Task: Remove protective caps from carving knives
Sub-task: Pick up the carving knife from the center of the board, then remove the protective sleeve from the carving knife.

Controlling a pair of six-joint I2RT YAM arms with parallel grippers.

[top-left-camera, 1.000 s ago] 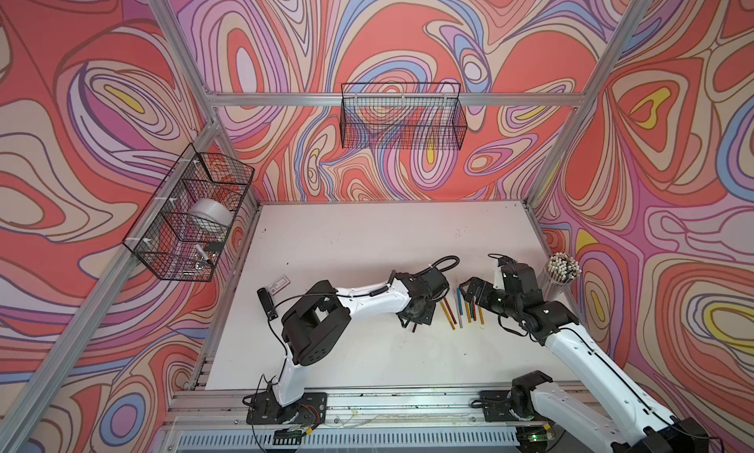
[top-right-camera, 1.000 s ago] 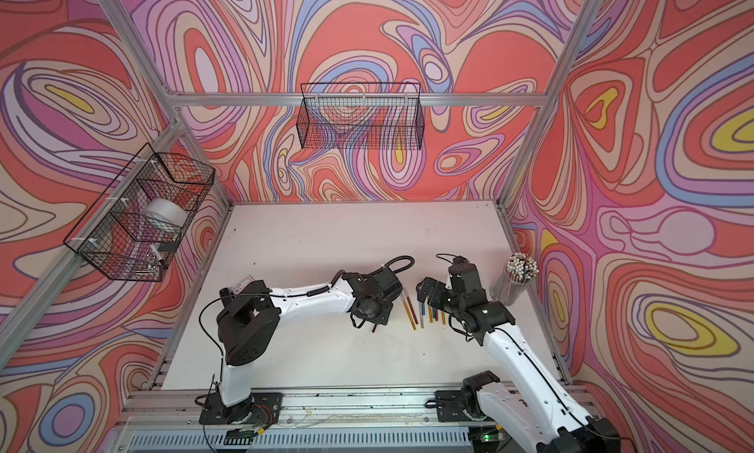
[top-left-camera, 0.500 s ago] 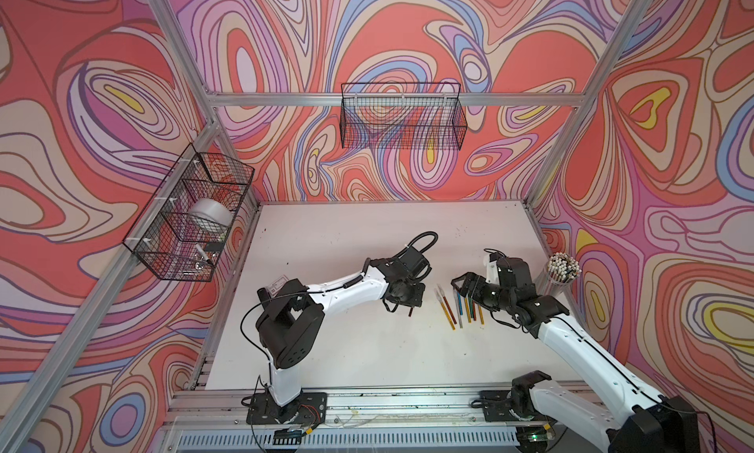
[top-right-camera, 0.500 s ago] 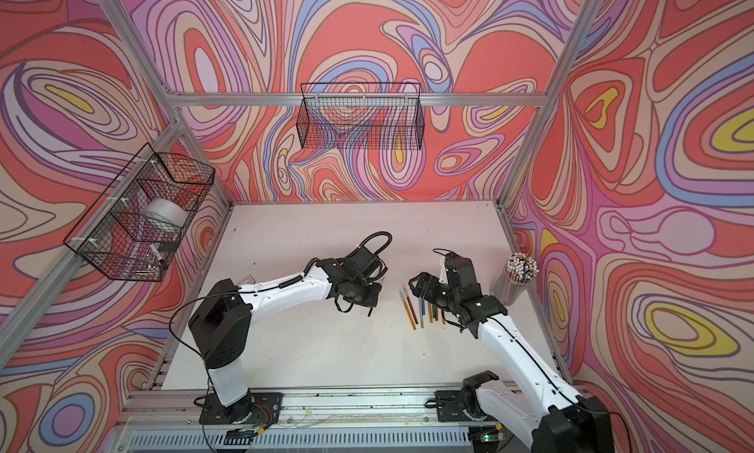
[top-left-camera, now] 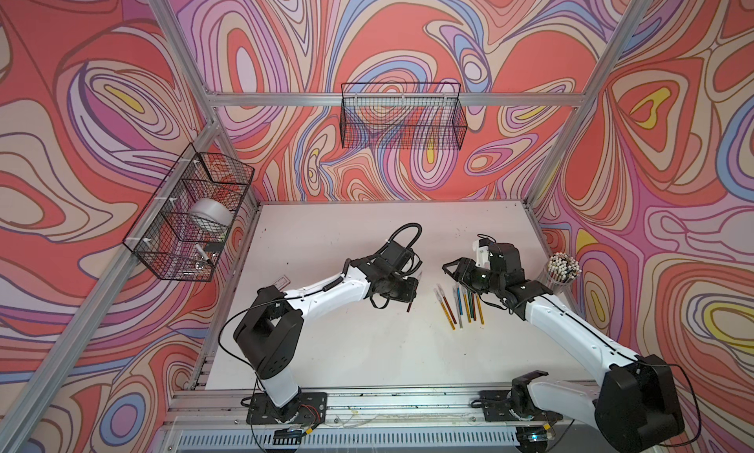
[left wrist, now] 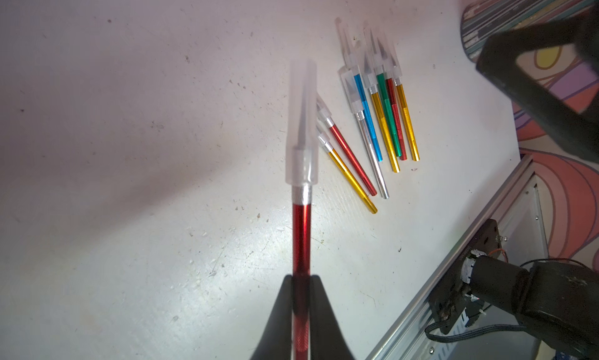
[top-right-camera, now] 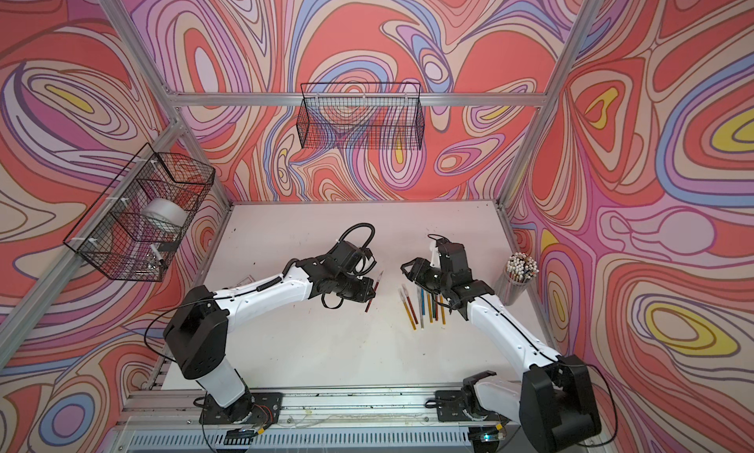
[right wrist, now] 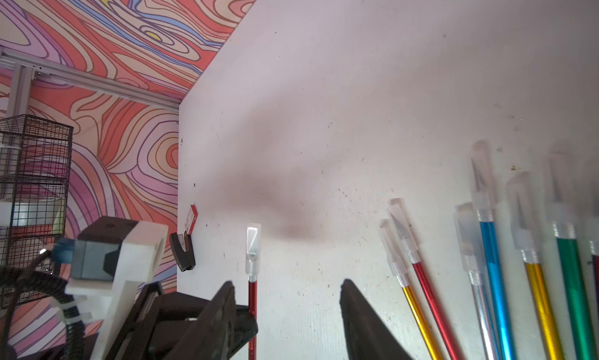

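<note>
My left gripper [left wrist: 301, 281] is shut on the handle of a red carving knife [left wrist: 301, 238], held off the table. Its translucent protective cap [left wrist: 301, 131] still covers the blade. Both top views show this knife [top-left-camera: 413, 294] [top-right-camera: 373, 292] left of the pile. My right gripper [top-left-camera: 448, 266] [right wrist: 287, 282] stands open to the right of the knife's capped end [right wrist: 253, 245], apart from it, with nothing gripped. Several capped carving knives [top-left-camera: 461, 304] [top-right-camera: 424, 308] [right wrist: 486, 261] with red, gold, blue, green and silver handles lie side by side on the white table below the right gripper.
A clear cup of white-tipped sticks [top-left-camera: 563, 267] stands at the table's right edge. Wire baskets hang on the back wall [top-left-camera: 402, 120] and the left wall [top-left-camera: 191, 222]. A small red and white item [right wrist: 193, 217] and a black clip [right wrist: 183, 251] lie near the left edge.
The left arm has risen with the red knife. My right gripper has moved left and farther back toward the knife, and its jaws have narrowed.
</note>
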